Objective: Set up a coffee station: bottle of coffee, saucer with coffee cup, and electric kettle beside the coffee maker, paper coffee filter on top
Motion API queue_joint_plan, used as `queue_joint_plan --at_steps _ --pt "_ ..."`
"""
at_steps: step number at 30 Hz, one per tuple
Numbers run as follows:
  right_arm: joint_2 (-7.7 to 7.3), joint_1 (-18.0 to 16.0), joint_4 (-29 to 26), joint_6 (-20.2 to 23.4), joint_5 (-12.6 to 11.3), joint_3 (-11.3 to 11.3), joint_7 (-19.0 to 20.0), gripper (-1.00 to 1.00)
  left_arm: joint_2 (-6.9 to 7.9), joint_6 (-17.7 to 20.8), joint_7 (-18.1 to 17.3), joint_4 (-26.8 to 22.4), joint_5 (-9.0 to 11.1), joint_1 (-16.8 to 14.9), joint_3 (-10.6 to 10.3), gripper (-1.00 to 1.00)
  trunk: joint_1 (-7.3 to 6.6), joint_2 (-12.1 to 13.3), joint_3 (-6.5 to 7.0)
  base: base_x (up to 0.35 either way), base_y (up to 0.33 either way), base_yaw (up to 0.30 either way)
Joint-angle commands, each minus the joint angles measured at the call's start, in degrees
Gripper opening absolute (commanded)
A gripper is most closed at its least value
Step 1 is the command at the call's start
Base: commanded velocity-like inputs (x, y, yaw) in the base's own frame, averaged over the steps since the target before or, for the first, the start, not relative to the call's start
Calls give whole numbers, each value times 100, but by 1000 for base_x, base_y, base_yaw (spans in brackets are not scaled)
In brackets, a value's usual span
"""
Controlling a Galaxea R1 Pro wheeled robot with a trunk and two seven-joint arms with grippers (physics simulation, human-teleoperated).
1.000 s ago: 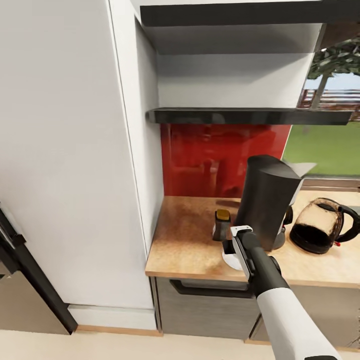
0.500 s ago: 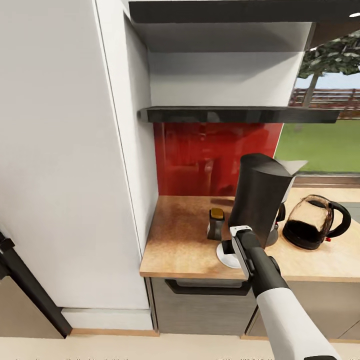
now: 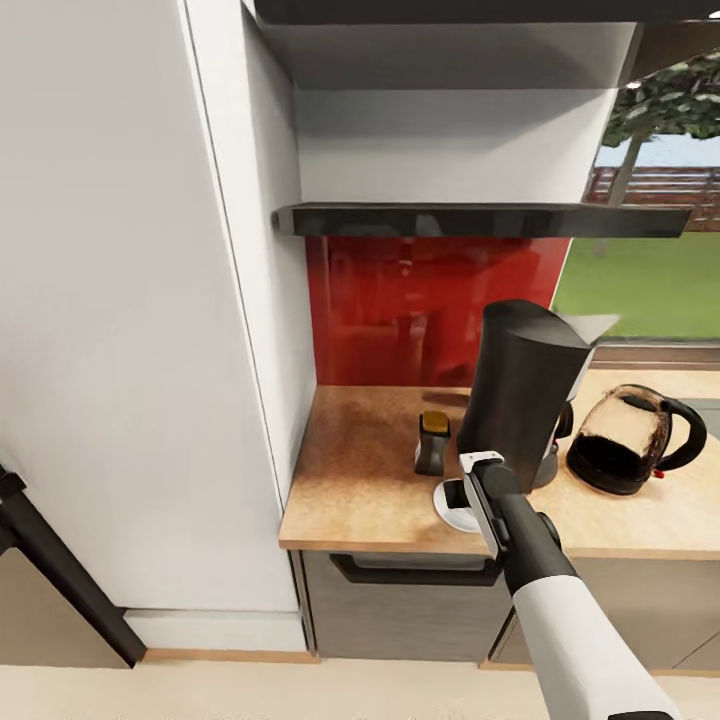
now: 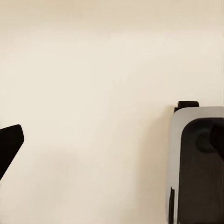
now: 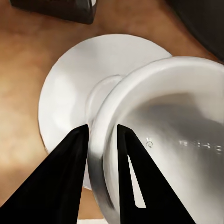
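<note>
On the speckled tan wooden countertop (image 3: 365, 480), going left to right: small dark coffee bottle w/ amber lid (image 3: 433, 443), then round white saucer (image 3: 447, 508) near the front edge just beside the tall black coffee maker (image 3: 522, 392), w/ a folded white paper filter (image 3: 590, 326) on its top, and the round glass electric kettle w/ black handle (image 3: 632, 441) further right. Right gripper (image 5: 100, 140) is over the saucer, its two black fingers (image 5: 65, 177) pinching the rim of the glossy white coffee cup (image 5: 163, 140), one inside & one outside the wall; cup base sits right of saucer centre, contact can't be judged. Left gripper's state can't be told: left wrist cam gives pale beige floor (image 4: 93, 93) & a grey-black robot part (image 4: 196, 163).
</note>
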Motion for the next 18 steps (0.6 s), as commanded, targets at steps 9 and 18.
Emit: queue_joint_plan --at_steps 9,18 --pt "-15 -5 59 27 22 -1 -3 -100 -10 -15 30 43 40 -2 -49 100 4 -12 -23 157 -37 0" --pt "-17 -5 196 27 20 -3 -2 -100 2 -15 30 49 40 1 -49 100 4 -12 -23 49 -19 0"
